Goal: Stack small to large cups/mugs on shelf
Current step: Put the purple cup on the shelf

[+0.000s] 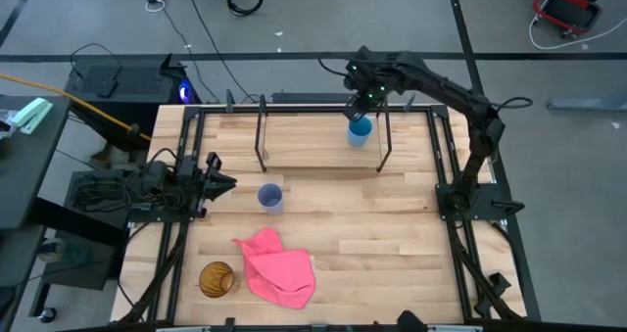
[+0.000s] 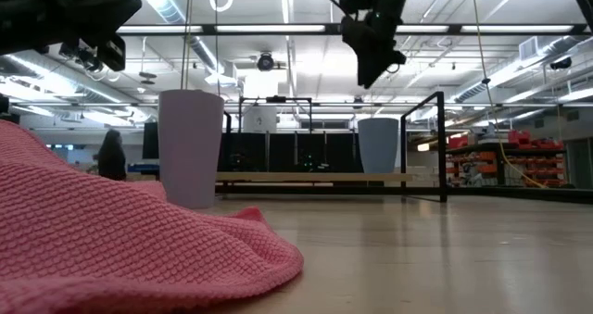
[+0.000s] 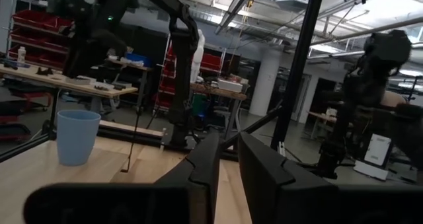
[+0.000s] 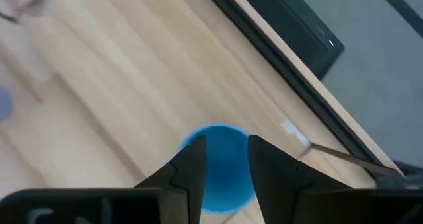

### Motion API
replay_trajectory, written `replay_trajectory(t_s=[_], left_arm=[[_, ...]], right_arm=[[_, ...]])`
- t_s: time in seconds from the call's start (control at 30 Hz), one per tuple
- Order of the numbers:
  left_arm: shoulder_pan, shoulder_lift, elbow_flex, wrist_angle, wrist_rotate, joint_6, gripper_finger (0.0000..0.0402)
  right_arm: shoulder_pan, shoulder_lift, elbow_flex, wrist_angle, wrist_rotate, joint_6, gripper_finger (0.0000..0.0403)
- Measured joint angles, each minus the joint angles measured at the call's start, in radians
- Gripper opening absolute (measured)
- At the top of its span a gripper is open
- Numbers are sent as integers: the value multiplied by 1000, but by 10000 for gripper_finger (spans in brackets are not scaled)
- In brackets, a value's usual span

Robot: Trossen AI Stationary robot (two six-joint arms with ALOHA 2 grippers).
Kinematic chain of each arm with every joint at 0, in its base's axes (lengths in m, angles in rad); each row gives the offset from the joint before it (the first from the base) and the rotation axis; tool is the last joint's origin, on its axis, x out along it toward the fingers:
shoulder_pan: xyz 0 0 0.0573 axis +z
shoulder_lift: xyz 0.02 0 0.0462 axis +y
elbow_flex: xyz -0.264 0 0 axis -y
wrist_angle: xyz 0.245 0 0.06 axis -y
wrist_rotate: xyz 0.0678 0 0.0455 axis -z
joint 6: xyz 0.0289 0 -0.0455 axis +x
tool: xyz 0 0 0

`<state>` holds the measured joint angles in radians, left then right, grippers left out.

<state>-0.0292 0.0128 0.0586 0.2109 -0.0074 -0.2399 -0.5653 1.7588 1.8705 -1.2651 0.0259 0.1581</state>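
The small blue cup [image 1: 360, 128] stands upright on its base on the shelf's long wooden top [image 1: 313, 136], toward its right end; it also shows in the low view [image 2: 378, 145]. My right gripper [image 2: 369, 73] hangs above the cup, clear of it. Its fingers are a little apart, and the cup shows between them in the right wrist view [image 4: 221, 168]. The lavender cup [image 1: 270, 197] stands upright on the table in front of the shelf. The amber-brown cup [image 1: 217, 278] stands near the front left. My left gripper [image 1: 227, 183] waits at the table's left, with a narrow gap between its fingers [image 3: 228, 178].
A crumpled pink cloth [image 1: 279, 265] lies at the front, beside the amber cup, and fills the low view's foreground [image 2: 120, 231]. The shelf's thin black legs [image 1: 262, 126] stand on the table. Bare wood lies between the lavender cup and the table's right edge.
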Motion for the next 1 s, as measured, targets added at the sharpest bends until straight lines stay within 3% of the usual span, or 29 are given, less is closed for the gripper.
replay_trajectory(t_s=[0.2,0.43,0.67,0.87,1.0], left_arm=[[0,0,0,11,0,8,64],[0,0,0,121,1,175,68],[0,6,0,223,1,151,69],[-2,103,5,319,1,148,69],[-1,207,74,274,0,148,69]], right_arm=[[107,0,26,23,-1,-2,119],[222,0,26,83,-1,-30,119],[299,0,26,154,-1,-82,119],[319,0,26,259,-1,-90,119],[319,0,26,283,-1,-90,119]])
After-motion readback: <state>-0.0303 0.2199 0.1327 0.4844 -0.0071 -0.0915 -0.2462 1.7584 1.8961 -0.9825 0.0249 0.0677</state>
